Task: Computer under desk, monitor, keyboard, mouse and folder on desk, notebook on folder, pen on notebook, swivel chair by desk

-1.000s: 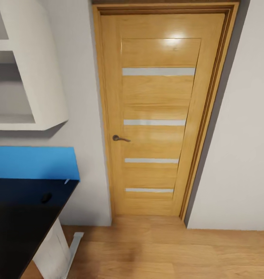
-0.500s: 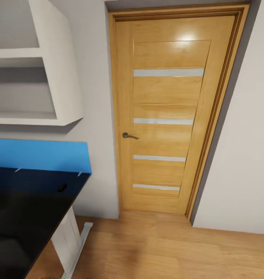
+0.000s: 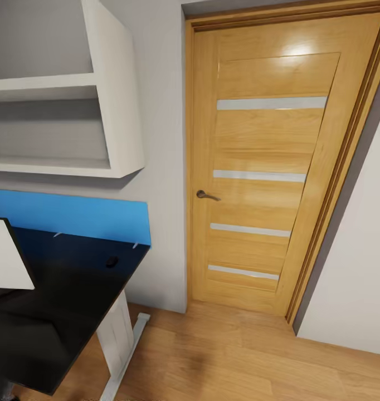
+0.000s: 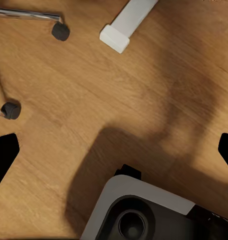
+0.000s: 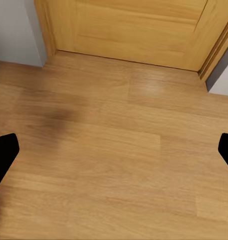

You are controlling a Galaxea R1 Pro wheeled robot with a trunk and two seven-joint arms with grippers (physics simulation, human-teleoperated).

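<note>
The desk (image 3: 62, 295), black-topped with a white leg, fills the head view's lower left corner. A white panel with a thin black edge (image 3: 6, 256) pokes in over it at the left edge; I cannot tell what it is. A small dark oval (image 3: 111, 261) lies near the desk's far corner. In the left wrist view, two chrome legs with black casters (image 4: 59, 31) of the swivel chair stand on the floor beside the desk's white foot (image 4: 125, 26). My left gripper (image 4: 114, 152) hangs open over bare floor. My right gripper (image 5: 114, 150) is open over floor near the door.
A closed wooden door (image 3: 268, 167) with a lever handle (image 3: 205, 195) faces me. A blue wall panel (image 3: 73, 214) runs behind the desk, with a white wall shelf (image 3: 101, 111) above. Wooden floor (image 3: 240, 356) lies between desk and door. My own base (image 4: 139, 210) shows below the left gripper.
The head camera has swung left: the door has slid right in the picture, more of the desk and shelf show, and the white panel has come in at the left edge.
</note>
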